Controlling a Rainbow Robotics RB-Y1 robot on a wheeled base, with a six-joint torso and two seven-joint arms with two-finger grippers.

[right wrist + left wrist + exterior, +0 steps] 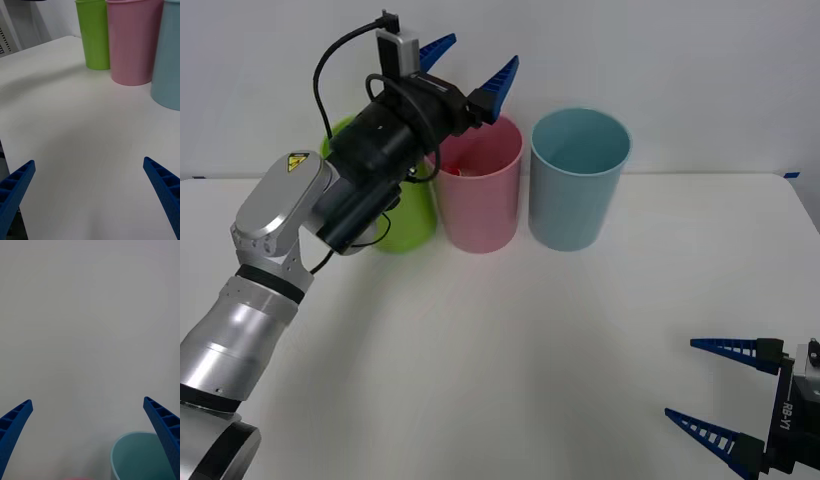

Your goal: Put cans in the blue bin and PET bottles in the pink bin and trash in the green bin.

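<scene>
Now look at where your left gripper sits: it is raised above the rim of the pink bin, its blue fingers spread wide with nothing between them, pointing up and away toward the back wall. Directly below it, inside the pink bin, you can make out a small patch of red low against the inner wall; that may be the red cap of the PET bottle, though you cannot tell for sure from the front view. If so, the bottle lies straight down from the tool, already in the right bin, and its long axis cannot be read. The green bin stands just beside the pink one on the left, partly behind the left arm, and the blue bin stands just beside it on the right, its mouth showing no contents from this angle. Your right gripper rests low over the near right part of the table, fingers also wide and holding nothing, well apart from all three bins. Judging from this, the left arm is far nearer the bins, so any next move there is its to make: lift back clear of the pink rim without clipping it.
</scene>
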